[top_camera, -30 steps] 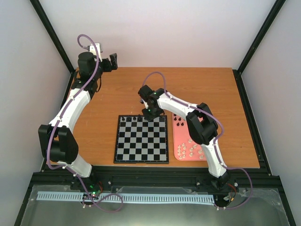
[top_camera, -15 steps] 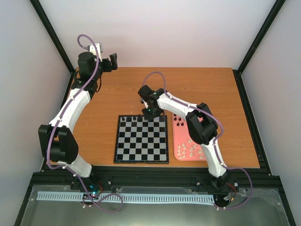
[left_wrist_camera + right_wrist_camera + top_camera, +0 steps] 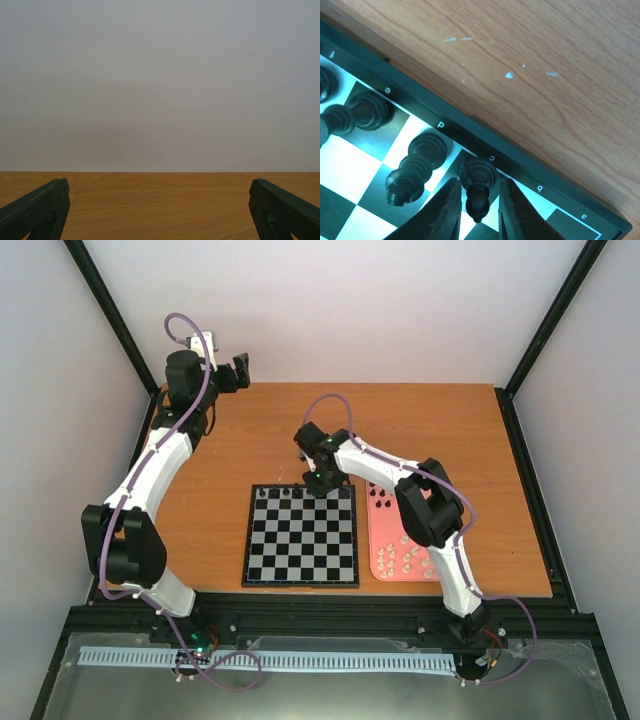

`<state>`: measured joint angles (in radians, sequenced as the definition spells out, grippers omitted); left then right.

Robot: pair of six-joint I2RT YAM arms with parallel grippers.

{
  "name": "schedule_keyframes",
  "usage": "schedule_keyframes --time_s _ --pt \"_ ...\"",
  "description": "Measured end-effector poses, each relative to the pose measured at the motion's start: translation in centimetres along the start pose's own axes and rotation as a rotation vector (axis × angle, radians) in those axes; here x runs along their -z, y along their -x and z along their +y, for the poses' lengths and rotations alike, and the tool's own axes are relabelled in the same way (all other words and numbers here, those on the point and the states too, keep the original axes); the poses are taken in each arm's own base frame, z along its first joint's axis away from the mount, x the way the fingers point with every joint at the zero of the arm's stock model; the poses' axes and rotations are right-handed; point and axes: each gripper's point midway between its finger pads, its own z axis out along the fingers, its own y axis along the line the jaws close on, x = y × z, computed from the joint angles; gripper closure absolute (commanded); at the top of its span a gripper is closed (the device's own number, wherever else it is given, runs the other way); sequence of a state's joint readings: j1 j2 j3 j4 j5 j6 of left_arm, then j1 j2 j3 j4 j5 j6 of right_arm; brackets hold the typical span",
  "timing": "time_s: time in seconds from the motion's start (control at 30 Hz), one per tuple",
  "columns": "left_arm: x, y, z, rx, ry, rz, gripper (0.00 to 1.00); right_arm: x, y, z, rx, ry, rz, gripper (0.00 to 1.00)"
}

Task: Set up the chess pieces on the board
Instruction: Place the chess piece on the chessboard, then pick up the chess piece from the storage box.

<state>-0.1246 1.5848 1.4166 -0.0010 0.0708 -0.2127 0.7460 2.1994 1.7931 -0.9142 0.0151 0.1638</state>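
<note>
From the top camera we see the right gripper (image 3: pixel 320 480) down low over the far edge of the board (image 3: pixel 300 540), so most of the checks lie on its near side. Just to its left, along that far row, stand a few black pieces (image 3: pixel 279 492). To its right lies the pink tray (image 3: pixel 380 530), holding dark pieces (image 3: pixel 384 502) at the far end and cream pieces (image 3: pixel 405 558) nearer the arm bases. The left gripper (image 3: pixel 240 370) hangs raised at the far left corner of the table (image 3: pixel 450 440), well apart from all of this.

In the left wrist view, the left gripper (image 3: pixel 157 192) gapes wide. Its fingers (image 3: pixel 40 207) sit at the two bottom corners with nothing between them.

In the right wrist view, the right gripper (image 3: pixel 479 182) straddles one bishop-like piece (image 3: pixel 478 172), which stands upright on the edge square marked c. The jaws are slightly parted and a sliver shows on each side, so we read the piece as let go. Just beyond one finger stands a taller piece (image 3: pixel 417 167) on the d square.
</note>
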Motion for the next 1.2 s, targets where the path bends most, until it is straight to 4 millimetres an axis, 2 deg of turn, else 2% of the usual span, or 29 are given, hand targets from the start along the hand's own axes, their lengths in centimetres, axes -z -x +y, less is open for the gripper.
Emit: schedule_keyframes --time_s 0.1,0.6,0.83,0.93,1.0,1.1,1.2 --pt "0.0 0.0 0.0 0.0 0.0 0.0 0.0 -0.1 -0.4 -0.1 0.004 -0.001 0.004 0.65" --pt "0.0 0.0 0.0 0.0 0.0 0.0 0.0 3.4 0.8 -0.3 0.004 -0.009 -0.087 0.58" --pt "0.0 0.0 0.0 0.0 0.0 0.0 0.0 6.9 1.0 -1.5 -0.009 -0.052 -0.163 0.54" --pt "0.0 0.0 0.0 0.0 0.0 0.0 0.0 8.7 0.5 -3.0 -0.038 -0.082 -0.2 0.54" --pt "0.0 0.0 0.0 0.0 0.0 0.0 0.0 9.8 -0.3 -5.0 -0.081 -0.107 -0.219 0.54" --pt "0.0 0.0 0.0 0.0 0.0 0.0 0.0 10.7 -2.3 -9.5 -0.186 -0.165 -0.226 0.53" --pt "0.0 0.0 0.0 0.0 -0.001 0.001 0.0 10.7 -4.6 -13.9 -0.295 -0.233 -0.21 0.5"
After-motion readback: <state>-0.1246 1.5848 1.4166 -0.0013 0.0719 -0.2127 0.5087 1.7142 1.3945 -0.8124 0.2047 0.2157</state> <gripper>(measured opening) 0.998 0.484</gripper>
